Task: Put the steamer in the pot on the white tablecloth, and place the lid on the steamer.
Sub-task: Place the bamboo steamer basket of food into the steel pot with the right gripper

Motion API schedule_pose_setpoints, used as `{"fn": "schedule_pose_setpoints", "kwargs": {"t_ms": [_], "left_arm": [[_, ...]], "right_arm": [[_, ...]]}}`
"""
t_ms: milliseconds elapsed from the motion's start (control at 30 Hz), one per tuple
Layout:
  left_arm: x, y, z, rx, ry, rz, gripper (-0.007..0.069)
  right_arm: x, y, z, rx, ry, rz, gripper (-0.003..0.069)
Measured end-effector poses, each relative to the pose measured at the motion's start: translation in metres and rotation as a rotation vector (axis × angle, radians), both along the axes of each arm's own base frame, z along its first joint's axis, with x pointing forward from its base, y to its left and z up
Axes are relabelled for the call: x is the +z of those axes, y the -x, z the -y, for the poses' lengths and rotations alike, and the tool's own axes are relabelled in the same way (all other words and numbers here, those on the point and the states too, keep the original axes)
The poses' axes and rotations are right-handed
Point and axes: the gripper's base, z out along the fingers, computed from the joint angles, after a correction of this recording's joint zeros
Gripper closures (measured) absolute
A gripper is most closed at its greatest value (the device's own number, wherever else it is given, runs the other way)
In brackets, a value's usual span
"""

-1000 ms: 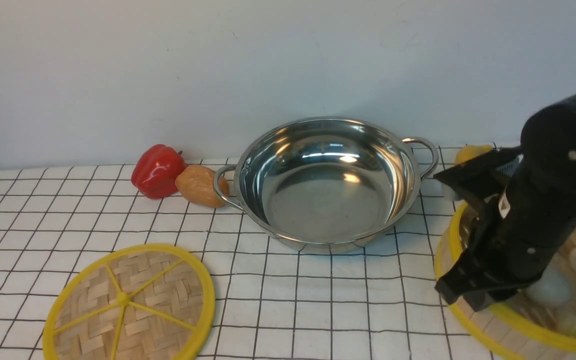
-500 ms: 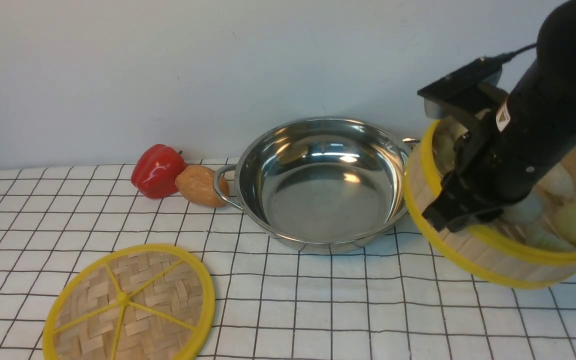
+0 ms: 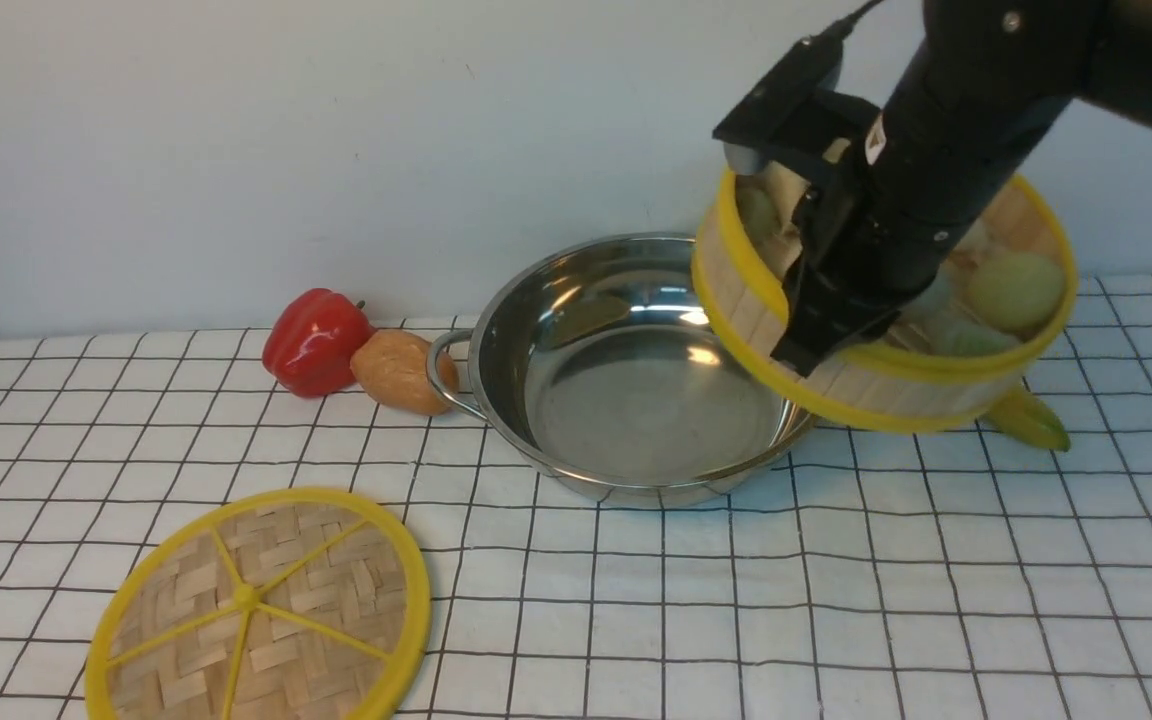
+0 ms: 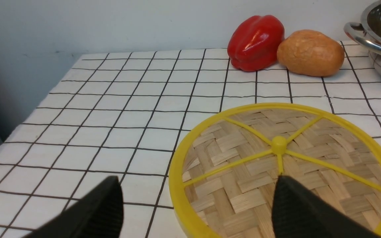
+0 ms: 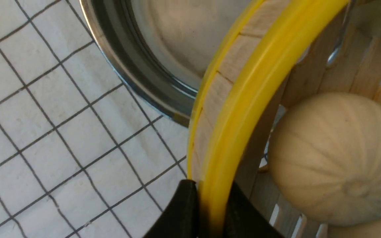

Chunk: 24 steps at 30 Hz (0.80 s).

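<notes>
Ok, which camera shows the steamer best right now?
Front view: the whole steamer shows, held tilted over the pot's right side, the right gripper pinching its rim. The right wrist view gives only a stretch of rim and one bun. The left wrist view misses it.

Steamer (image 3: pixel 866 385) yellow-rimmed; tablecloth (image 3: pixel 636 600) white, black grid.

The right pincer (image 3: pixel 802 352) clamps the left rim of the steamer (image 3: pixel 896 392), which hangs tilted in the air with pale buns (image 3: pixel 1021 290) inside. Just below and left of the pincer, the pot (image 3: pixel 626 400) sits on the white tablecloth (image 3: pixel 836 600). Well apart from the pincer, lower left, lies the lid (image 3: pixel 256 610). A red pepper (image 3: pixel 314 340) and a potato (image 3: pixel 398 372) sit beyond the pot's left handle.
</notes>
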Motion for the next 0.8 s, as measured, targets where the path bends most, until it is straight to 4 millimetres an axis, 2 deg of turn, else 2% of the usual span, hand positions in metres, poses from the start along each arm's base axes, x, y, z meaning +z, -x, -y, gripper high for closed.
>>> {"fn": "schedule_pose_setpoints", "kwargs": {"t_ms": [167, 333, 467, 667, 800], "left_arm": [[0.0, 0.0, 0.0, 0.0, 0.0, 0.0, 0.0067], [0.0, 0.0, 0.0, 0.0, 0.0, 0.0, 0.0067], [0.0, 0.0, 0.0, 0.0, 0.0, 0.0, 0.0067], [0.0, 0.0, 0.0, 0.0, 0.0, 0.0, 0.0067], [0.0, 0.0, 0.0, 0.0, 0.0, 0.0, 0.0067]], "right_arm": [[-0.001, -0.017, -0.016, 0.084, 0.022, 0.047, 0.0573], [-0.003, -0.018, -0.042, 0.191, 0.047, 0.086, 0.0573], [-0.019, -0.015, -0.071, 0.285, 0.11, 0.098, 0.0573], [-0.044, -0.021, -0.078, 0.323, 0.189, 0.075, 0.0573], [-0.051, -0.022, -0.08, 0.345, 0.194, 0.061, 0.0573]]}}
